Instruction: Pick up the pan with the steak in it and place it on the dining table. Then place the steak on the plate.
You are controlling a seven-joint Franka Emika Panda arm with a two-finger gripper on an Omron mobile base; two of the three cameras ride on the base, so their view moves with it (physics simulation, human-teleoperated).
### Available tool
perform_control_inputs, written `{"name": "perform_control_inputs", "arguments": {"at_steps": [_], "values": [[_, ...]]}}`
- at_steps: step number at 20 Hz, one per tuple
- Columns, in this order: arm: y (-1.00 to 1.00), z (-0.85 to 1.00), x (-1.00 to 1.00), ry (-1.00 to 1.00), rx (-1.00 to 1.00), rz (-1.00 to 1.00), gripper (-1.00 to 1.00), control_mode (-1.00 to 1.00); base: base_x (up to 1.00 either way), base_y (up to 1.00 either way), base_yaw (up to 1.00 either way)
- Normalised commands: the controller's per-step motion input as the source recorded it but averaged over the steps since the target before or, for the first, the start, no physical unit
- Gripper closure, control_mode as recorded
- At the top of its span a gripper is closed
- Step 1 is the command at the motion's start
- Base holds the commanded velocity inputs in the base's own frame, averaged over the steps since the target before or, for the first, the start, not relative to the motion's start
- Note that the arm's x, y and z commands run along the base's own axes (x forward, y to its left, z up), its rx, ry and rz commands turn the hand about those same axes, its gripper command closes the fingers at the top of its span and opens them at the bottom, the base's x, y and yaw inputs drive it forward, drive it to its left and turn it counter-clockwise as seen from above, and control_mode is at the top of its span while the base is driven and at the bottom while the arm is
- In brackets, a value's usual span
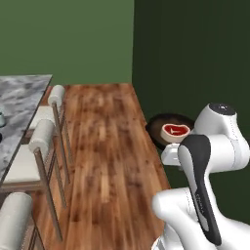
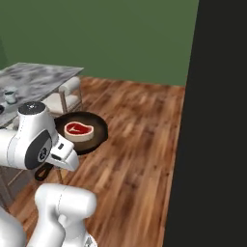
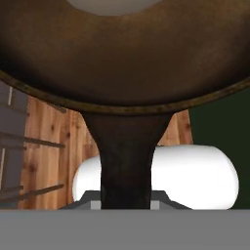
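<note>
Hand (image 3: 126,205): pinching pan (image 2: 96,130) handle | Steak (image 2: 78,130): lying flat in pan | Pan: held level above wood floor (image 1: 107,161), apart from dining table (image 2: 38,79)

Green walls (image 1: 68,39), darker green panel (image 1: 190,58) at right, warm wooden plank floor (image 1: 107,146), cream-padded wooden stools (image 1: 41,136) lined along the left.
</note>
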Motion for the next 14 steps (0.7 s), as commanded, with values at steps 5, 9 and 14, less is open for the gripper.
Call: {"name": "perform_control_inputs", "arguments": {"at_steps": [5, 9, 14], "values": [[0.0, 0.0, 0.0, 0.0, 0.0, 0.0, 1.0, 1.0, 1.0, -0.19, 0.02], [0.0, 0.0, 0.0, 0.0, 0.0, 0.0, 1.0, 1.0, 0.77, -0.19, 0.05], [0.0, 0.0, 0.0, 0.0, 0.0, 0.0, 1.0, 1.0, 0.1, -0.12, 0.34]]}}
